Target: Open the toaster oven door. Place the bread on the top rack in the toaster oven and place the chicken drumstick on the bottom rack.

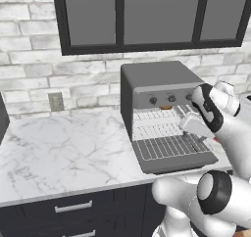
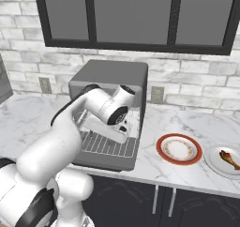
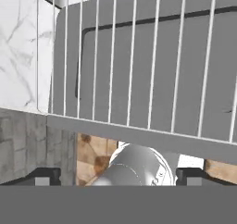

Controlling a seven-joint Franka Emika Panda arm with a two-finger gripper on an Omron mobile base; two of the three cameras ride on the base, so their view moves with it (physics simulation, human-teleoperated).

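The end effector (image 3: 118,174) sits inside the oven (image 1: 157,79) mouth, fingers wide apart and empty. The door (image 1: 174,155) lies open below it. The bread (image 1: 165,107) rests behind it on the top rack (image 1: 154,115).

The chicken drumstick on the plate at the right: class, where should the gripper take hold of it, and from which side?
Grip the chicken drumstick across its thick meaty end, coming straight down from above. It lies flat on a shallow white plate, so its sides are exposed and the top is clear; the narrow bone end probably gives less to hold.
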